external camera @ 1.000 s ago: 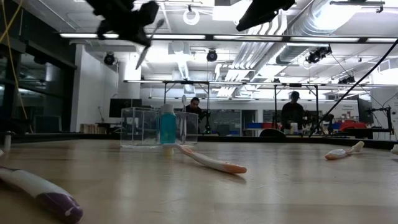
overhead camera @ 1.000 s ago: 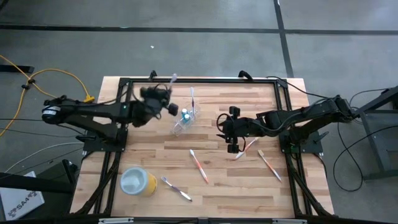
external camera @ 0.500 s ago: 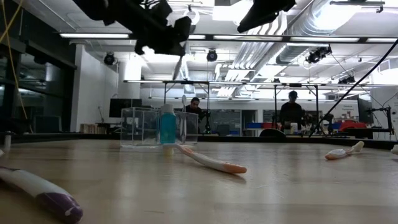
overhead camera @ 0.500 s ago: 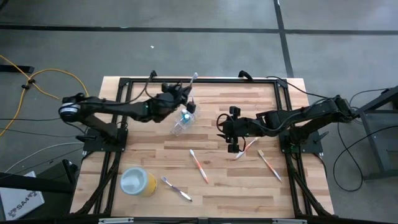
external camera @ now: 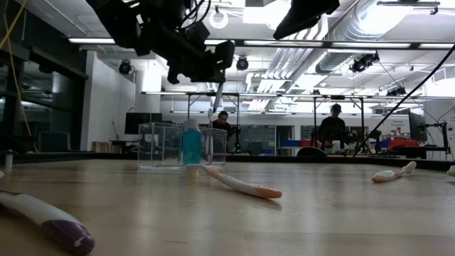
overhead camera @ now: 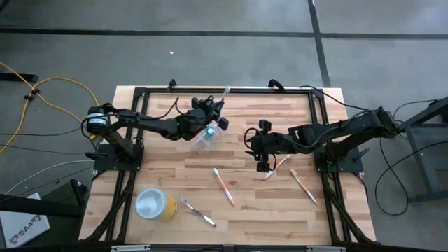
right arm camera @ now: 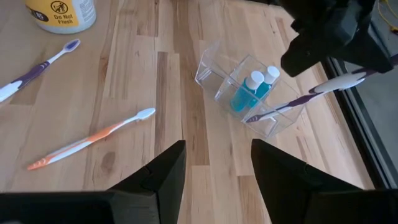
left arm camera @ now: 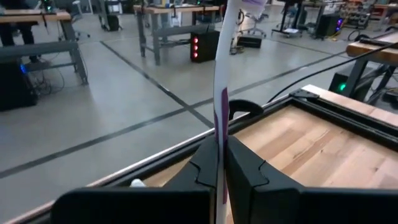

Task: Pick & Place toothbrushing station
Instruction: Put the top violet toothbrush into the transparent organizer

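Observation:
My left gripper (overhead camera: 212, 112) is above the clear plastic cup (overhead camera: 203, 138), shut on a white-and-purple toothbrush (left arm camera: 220, 93). The cup stands on the table and holds two blue tubes (right arm camera: 255, 87) and a white toothbrush (external camera: 210, 135). My right gripper (right arm camera: 214, 186) is open and empty, hovering right of the cup near a white toothbrush (overhead camera: 277, 166) lying on the table. An orange toothbrush (overhead camera: 224, 186), a purple one (overhead camera: 199, 211) and another pale one (overhead camera: 303, 184) lie flat on the table. My left gripper pinches the toothbrush's handle (left arm camera: 219, 155) between its two fingers. The brush runs across the fingertips and sticks out above and below them. It is lifted clear and slants down, its lower end (external camera: 216, 107) just above the cup's rim.
A yellow cup with a pale top (overhead camera: 155, 204) stands near the table's near left corner. A black frame (overhead camera: 231, 89) runs along the table's far edge and sides. People stand in the room beyond the table in the low view.
My left gripper has carried the white-and-purple toothbrush toward the table's right edge and a little down, from left of the clear cup to over it. It has turned as it went, so the brush now slants down toward the cup.

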